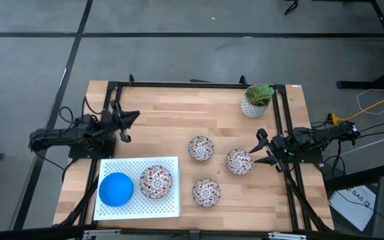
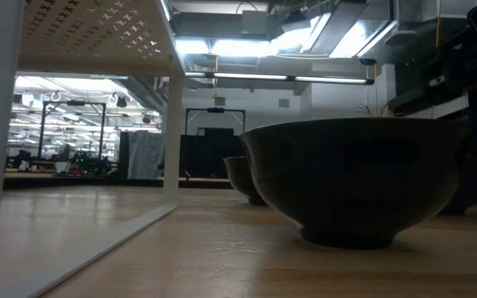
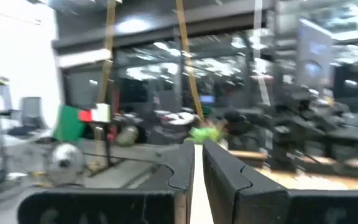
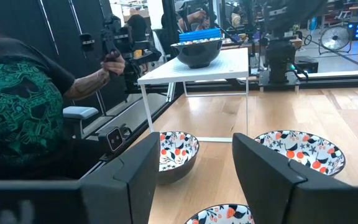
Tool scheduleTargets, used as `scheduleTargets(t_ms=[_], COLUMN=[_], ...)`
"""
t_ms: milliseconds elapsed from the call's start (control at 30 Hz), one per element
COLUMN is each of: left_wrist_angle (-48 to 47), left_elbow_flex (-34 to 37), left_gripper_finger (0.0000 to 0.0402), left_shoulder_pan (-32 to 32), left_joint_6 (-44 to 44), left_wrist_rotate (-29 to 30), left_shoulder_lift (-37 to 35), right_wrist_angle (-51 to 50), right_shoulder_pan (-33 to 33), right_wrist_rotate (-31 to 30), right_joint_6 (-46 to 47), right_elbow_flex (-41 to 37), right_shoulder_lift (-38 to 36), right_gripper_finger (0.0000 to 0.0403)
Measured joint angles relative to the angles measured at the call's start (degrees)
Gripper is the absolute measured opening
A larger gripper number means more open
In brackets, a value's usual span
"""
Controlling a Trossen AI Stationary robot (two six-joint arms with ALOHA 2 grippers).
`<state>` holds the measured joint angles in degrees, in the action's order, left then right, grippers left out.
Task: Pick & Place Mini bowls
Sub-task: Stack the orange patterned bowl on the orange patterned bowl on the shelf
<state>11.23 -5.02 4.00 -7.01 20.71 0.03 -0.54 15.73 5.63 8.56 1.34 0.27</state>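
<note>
**Mini bowls on table and raised shelf, both arms clear of them**

Seen from above: wooden table (image 1: pixel 152 137) with a white perforated shelf (image 1: pixel 139 208) at its near-left corner. On the shelf, side by side: blue bowl (image 1: pixel 116 189) to the left, floral bowl on shelf (image 1: pixel 156 181) to the right, close together. On bare wood to the right of the shelf, three further patterned bowls, each apart from the others: upper floral bowl (image 1: pixel 201 148), right floral bowl (image 1: pixel 239 161), near floral bowl (image 1: pixel 206 193). White pot with green plant (image 1: pixel 256 100) at the far-right corner.

Left gripper (image 1: pixel 127 127) at the table's left edge, beyond the shelf, empty; in its wrist view, fingers (image 3: pixel 225 177) nearly together with only a thin slit between.

Right gripper (image 1: pixel 260 149) at the table's right edge, just beside the right floral bowl, not touching it; jaws apart, nothing between them. In the right wrist view, fingers (image 4: pixel 138 174) framing two patterned bowls on the wood, the shelf standing behind on thin legs with two bowls on top. Person in a green-patterned dark shirt (image 4: pixel 17 99) beyond the table's edge, one hand (image 4: pixel 110 65) raised.

Low view: dark silhouette of a bowl close to the camera, shelf leg to the left.
</note>
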Motion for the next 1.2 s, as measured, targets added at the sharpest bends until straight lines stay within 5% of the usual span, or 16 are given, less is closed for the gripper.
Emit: scheduleTargets(t_ms=[400, 767, 1200], left_wrist_angle=[3.61, -0.36, -1.43], left_elbow_flex=[3.40, 4.54, 4.55], left_gripper_finger=[0.0026, 0.0026, 0.0026], left_shoulder_pan=[8.46, 12.33, 12.25], left_joint_6=[2.00, 3.35, 3.90], left_wrist_rotate=[-13.46, -12.46, -12.48], left_shoulder_lift=[0.00, 0.04, 0.07], right_wrist_angle=[-0.01, 0.71, 13.75], right_shoulder_pan=[-0.01, -0.02, -0.02], right_wrist_rotate=[0.00, 0.00, -3.18], right_joint_6=[-0.02, 0.03, 1.62], right_elbow_flex=[0.00, 0.00, 0.00], right_shoulder_lift=[-0.01, -0.02, -0.02], right_gripper_finger=[0.0200, 0.0200, 0.0200])
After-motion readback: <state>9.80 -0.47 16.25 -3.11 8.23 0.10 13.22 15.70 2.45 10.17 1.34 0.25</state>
